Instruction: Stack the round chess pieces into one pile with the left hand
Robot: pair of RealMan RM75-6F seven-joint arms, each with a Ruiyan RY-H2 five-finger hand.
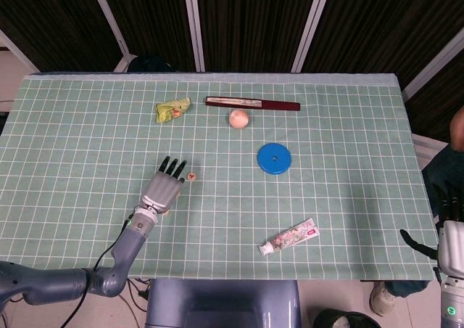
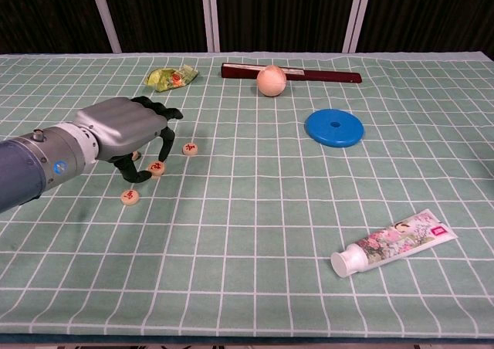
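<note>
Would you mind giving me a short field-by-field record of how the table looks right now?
left hand: over the pile of chess pieces, fingers curled around it; contact unclear
other chess pieces: far one, near one, one partly behind the thumb, each lying apart
pile: two pieces, at the fingertips
right hand: off the table's right edge, idle
bystanders: blue disc, tube, ball, green wrapper

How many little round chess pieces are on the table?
5 show. One lies right of the robot hand, two stacked by its fingertips, one partly behind its thumb, one nearest the camera. The hand may hide more.
</note>
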